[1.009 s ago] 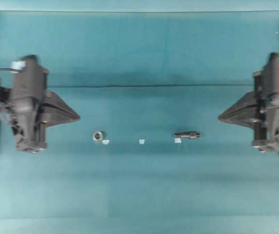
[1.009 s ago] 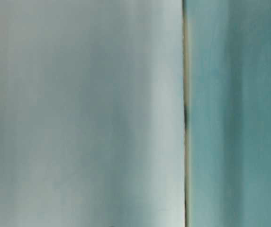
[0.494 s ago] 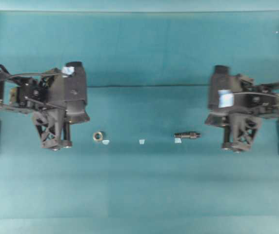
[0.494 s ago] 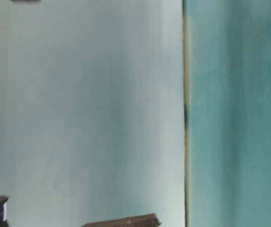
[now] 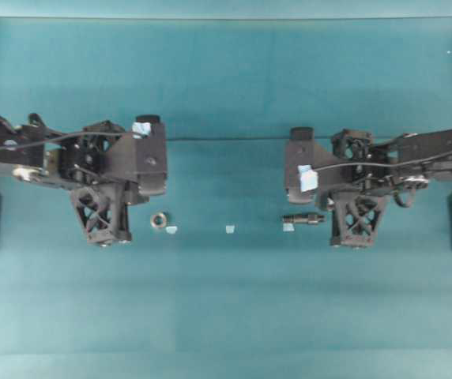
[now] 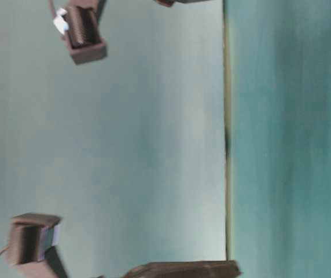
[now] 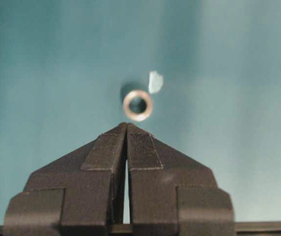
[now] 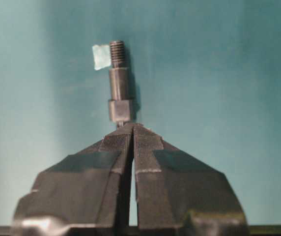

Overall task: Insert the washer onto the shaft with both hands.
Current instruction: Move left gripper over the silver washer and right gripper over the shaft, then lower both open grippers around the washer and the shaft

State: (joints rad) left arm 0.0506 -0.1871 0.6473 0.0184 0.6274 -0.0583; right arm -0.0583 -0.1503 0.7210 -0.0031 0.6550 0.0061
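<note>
Jaws of both grippers are pressed together, tip to tip, holding nothing. Left gripper (image 7: 126,127): fingers meet in a point; the washer (image 7: 138,104) lies flat on the cloth just ahead of that point, slightly to the right of the seam, apart from the tips. A pale tape scrap (image 7: 155,82) sits just beyond the washer, at its far right edge. Right gripper (image 8: 132,127): closed tips point at the near, collared end of the shaft (image 8: 118,88), which lies lengthwise straight ahead, threaded end farthest from the jaws; whether tip and collar touch cannot be told. A second tape scrap (image 8: 100,56) lies beside the threaded end, to its left.

Overhead: left gripper (image 5: 135,207) and right gripper (image 5: 309,207) face each other across the middle, with washer (image 5: 159,221), a third scrap (image 5: 229,229) and shaft (image 5: 303,219) in a row between them.

Surface: teal cloth (image 5: 226,300) with a straight fold line running across behind the grippers, lightly creased. Black frame posts stand at the far corners. Table-level view shows a pale teal backdrop (image 6: 125,145) beside the darker cloth.
</note>
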